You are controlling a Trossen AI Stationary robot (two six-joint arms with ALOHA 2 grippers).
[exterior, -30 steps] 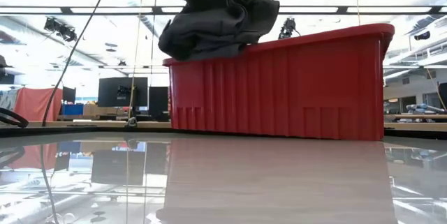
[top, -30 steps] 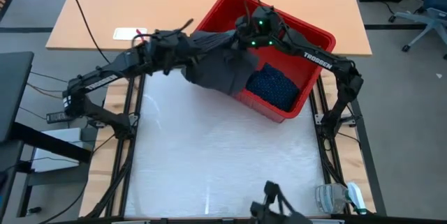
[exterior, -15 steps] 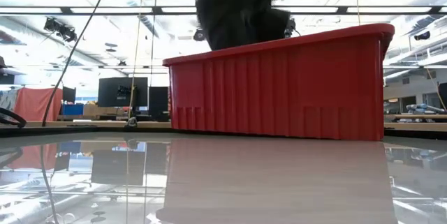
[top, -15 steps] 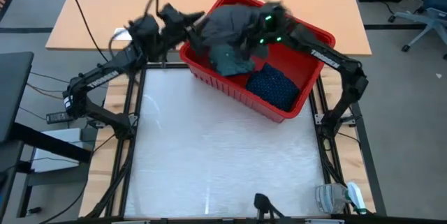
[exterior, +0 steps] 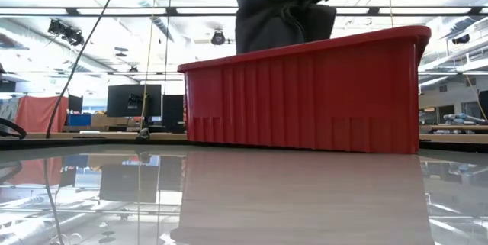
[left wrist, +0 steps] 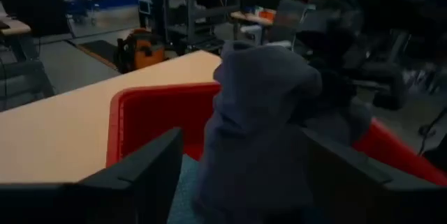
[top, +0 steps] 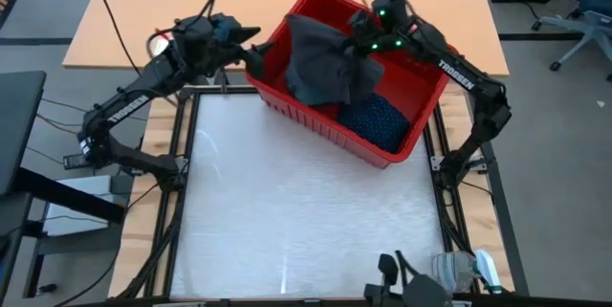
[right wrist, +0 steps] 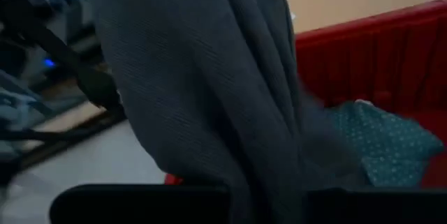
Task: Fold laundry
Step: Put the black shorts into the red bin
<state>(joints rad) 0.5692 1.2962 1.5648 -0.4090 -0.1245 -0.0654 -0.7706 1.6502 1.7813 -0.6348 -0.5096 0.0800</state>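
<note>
- The charcoal grey piece point(top: 325, 58) is held up over the red basket point(top: 430, 92) by the right gripper point(top: 368, 44), whose fingers are pinched on the top of the cloth (it hangs down in a bunch).
- The left gripper point(top: 251, 47) is seen at 9 o'clock from the grey cloth, just outside the basket wall, with its fingers spread and nothing in them.
- A navy dotted piece point(top: 375, 120) is seen inside the basket at 5 o'clock from the grey cloth.
- A teal-green dotted shirt point(right wrist: 377, 144) is seen low in the basket.

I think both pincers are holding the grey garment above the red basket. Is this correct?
Not quite. Only the right pincer holds the grey garment above the red basket. The high view shows the left pincer open beside the basket's rim, off the cloth.
</note>
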